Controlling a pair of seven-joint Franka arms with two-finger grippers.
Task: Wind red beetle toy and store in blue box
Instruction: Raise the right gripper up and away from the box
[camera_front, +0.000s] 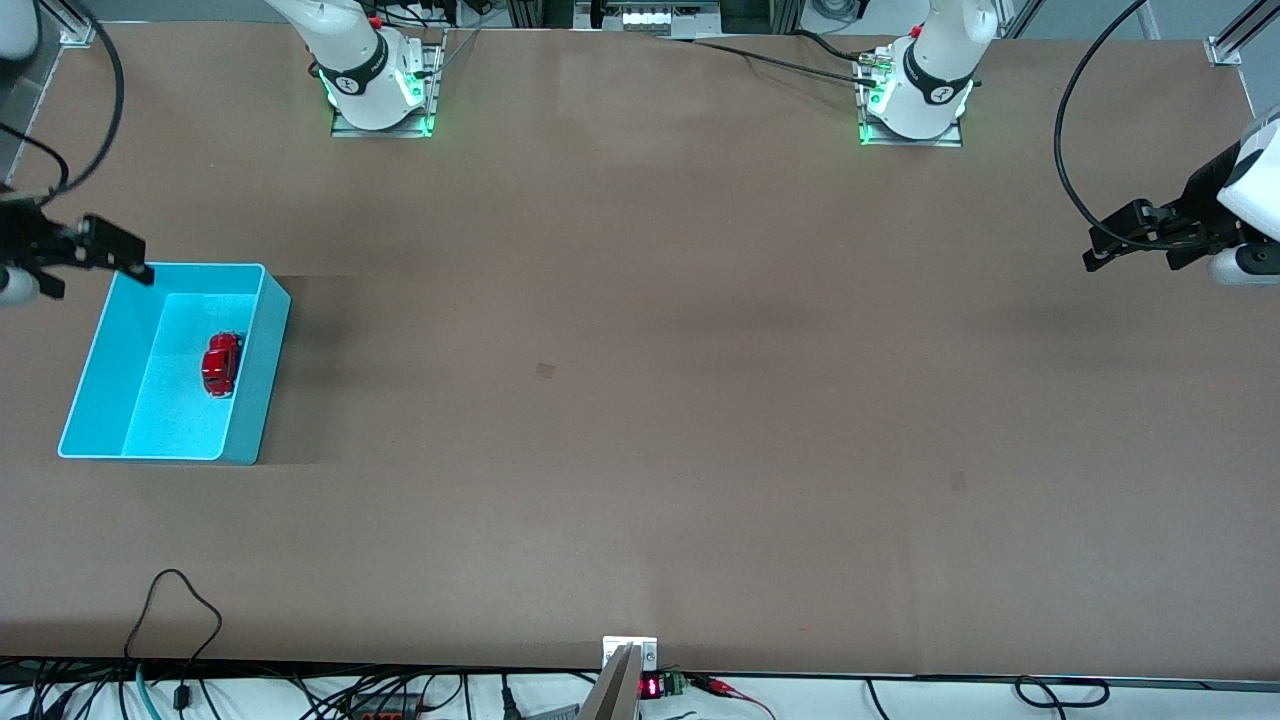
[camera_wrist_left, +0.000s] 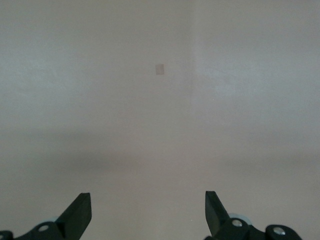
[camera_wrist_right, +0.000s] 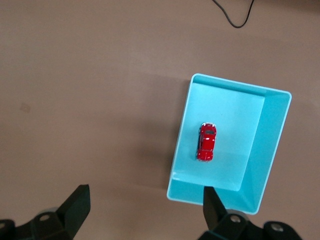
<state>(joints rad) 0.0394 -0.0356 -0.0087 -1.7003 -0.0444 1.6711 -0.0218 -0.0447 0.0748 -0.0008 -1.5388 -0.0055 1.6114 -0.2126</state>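
At the right arm's end of the table I see the blue box (camera_front: 105, 345) sitting flat, with its open top facing up. The red beetle toy (camera_front: 221, 364) lies inside it, on the box floor, close to the wall that faces the middle of the table. The little car sits on its wheels and nothing is touching it. My right wrist view looks down on it too: the red beetle toy (camera_wrist_right: 206, 142) is in the blue box (camera_wrist_right: 272, 135).

My right gripper (camera_front: 120, 258) hangs in the air over the corner of the box that is farthest from the front camera. Its fingers (camera_wrist_right: 77, 205) are wide apart and hold nothing.

My left gripper (camera_front: 1105, 250) waits up in the air at the left arm's end of the table, well apart from the box. Its fingers (camera_wrist_left: 79, 214) are spread apart and empty too. Under it I see only brown table (camera_wrist_left: 160, 125) with a small darker square mark (camera_wrist_left: 160, 69) on it.
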